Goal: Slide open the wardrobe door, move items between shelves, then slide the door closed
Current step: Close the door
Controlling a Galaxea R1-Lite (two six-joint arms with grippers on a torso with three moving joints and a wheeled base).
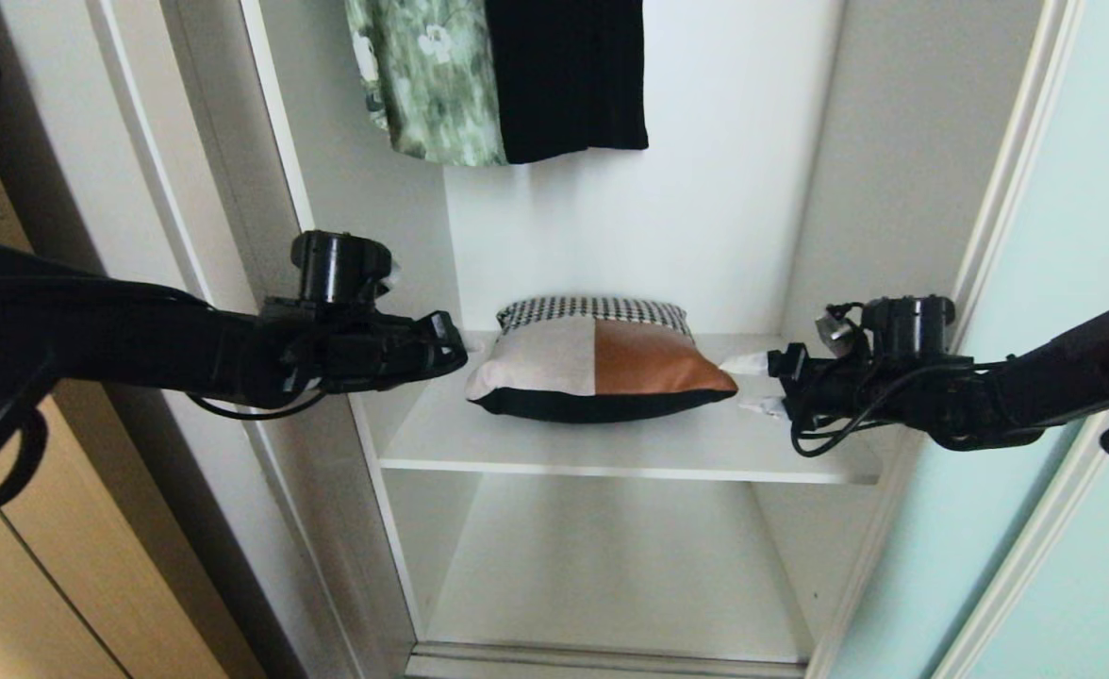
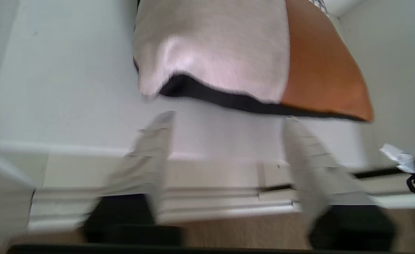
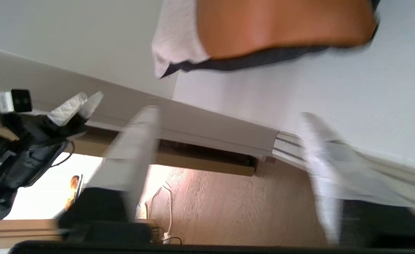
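- Rust-orange, off-white and houndstooth panels mark the cushion, which lies flat on the upper shelf inside the white wardrobe, black underside down.
- Neither claw touches the cushion.
- Left gripper hangs just left of the cushion's left corner, at shelf height; in its wrist view its pale fingers stand spread with nothing between them.
- Right gripper hangs just right of the cushion's orange corner; its white fingers are likewise spread and empty.
- Lower shelf sits beneath, nearer the floor.
- Frosted blue-green sliding wardrobe door stands slid to the right, leaving the bay open.
- Green floral garment and black garment hang at the far top.
- Tan wooden door is on the near left.
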